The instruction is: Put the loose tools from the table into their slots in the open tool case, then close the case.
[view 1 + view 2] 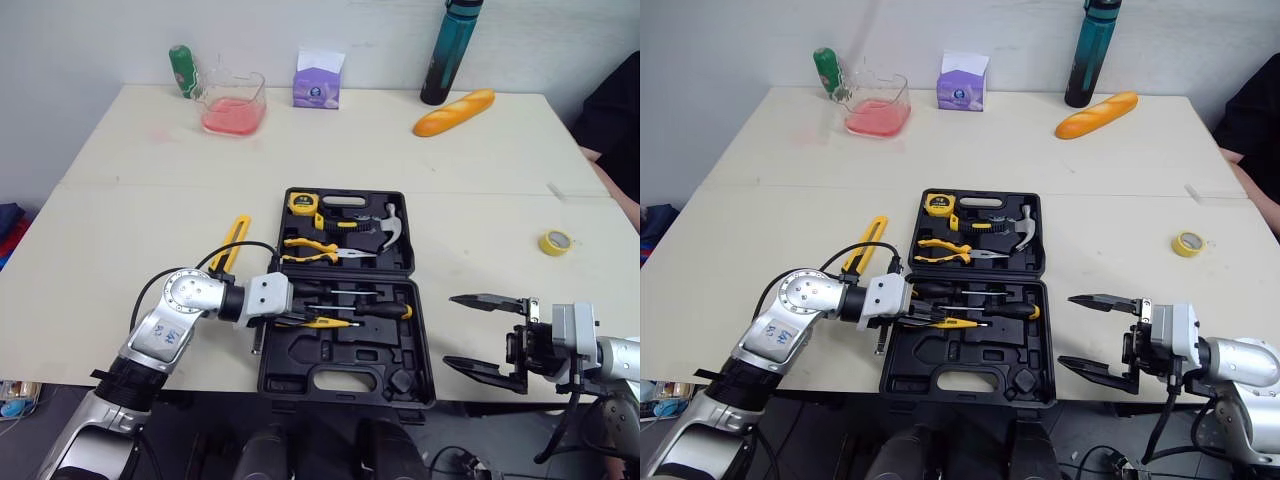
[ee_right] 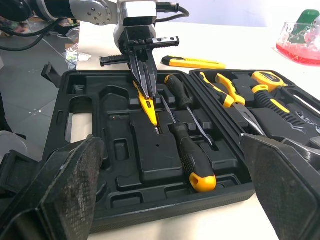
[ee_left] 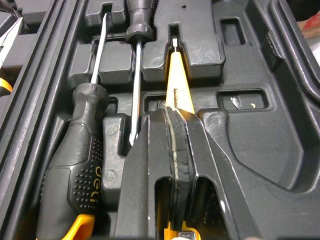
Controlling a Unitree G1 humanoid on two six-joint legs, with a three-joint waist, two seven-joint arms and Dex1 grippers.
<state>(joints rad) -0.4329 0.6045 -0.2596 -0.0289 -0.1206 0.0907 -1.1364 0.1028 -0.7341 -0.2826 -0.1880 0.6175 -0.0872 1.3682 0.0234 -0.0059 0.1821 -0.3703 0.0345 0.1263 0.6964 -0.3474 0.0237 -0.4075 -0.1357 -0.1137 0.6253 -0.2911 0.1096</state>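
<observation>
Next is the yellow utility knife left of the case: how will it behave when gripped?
The utility knife lies flat on the table, so it likely slides rather than rolls. It looks stiff and light; its smooth yellow shell may slip.

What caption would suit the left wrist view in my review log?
Left gripper shut on a slim yellow tool lying along a slot in the tool case, beside a black-handled screwdriver.

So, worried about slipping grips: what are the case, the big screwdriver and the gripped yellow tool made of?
The tool case: matte black moulded plastic, shaped slots. The screwdriver handle: probably rubber, stippled; its shaft: glinting metal. The yellow tool in the left gripper: smooth, likely plastic.
</observation>
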